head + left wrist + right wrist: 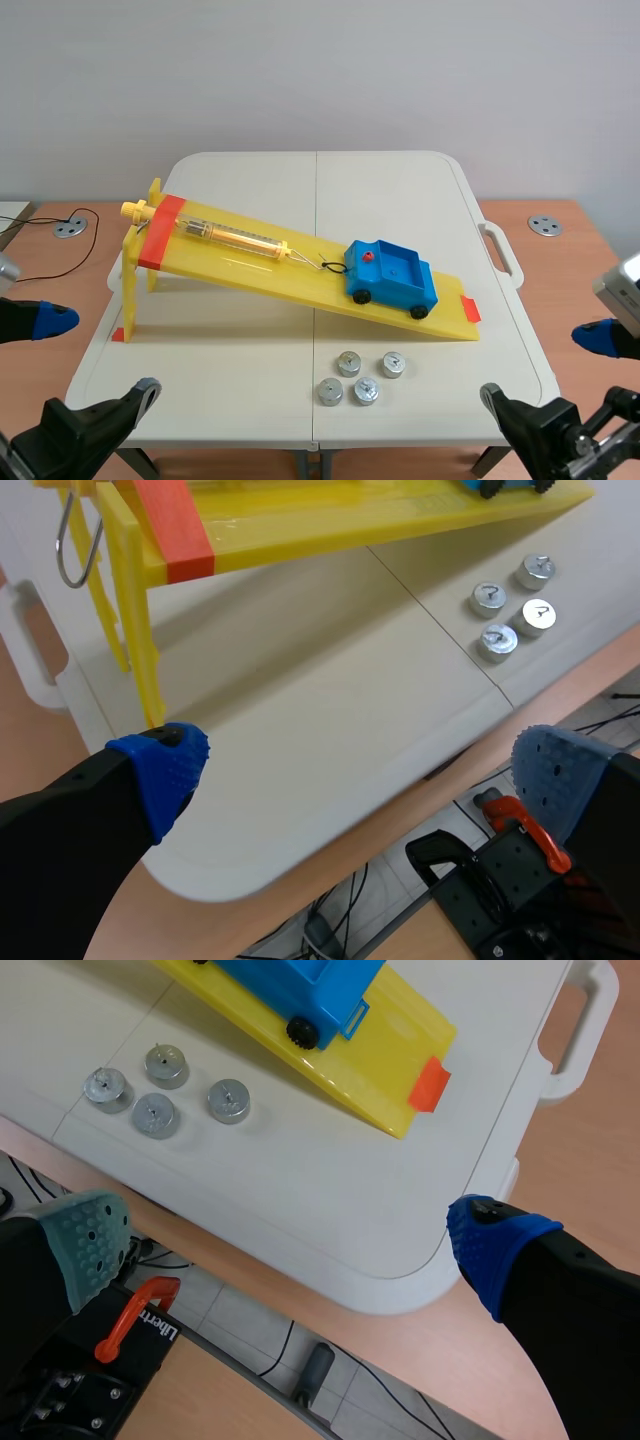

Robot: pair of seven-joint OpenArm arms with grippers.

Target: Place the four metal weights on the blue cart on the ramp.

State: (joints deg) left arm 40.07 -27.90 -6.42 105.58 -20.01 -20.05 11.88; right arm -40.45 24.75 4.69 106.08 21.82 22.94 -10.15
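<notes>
Metal weights (366, 391), 4, are clustered at 6 o'clock from the blue cart (392, 275); left claw (360, 770) and right claw (290, 1230) are spread wide, empty.

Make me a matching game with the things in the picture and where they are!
Things:
1 cart
2 weights
3 spring scale
4 ramp

Places:
A high on the ramp
B slanting, feet on the table
C low on the ramp
D flat on the table, in front of the ramp's low end

Pairs: 1-C, 2-D, 3-A, 4-B
</notes>
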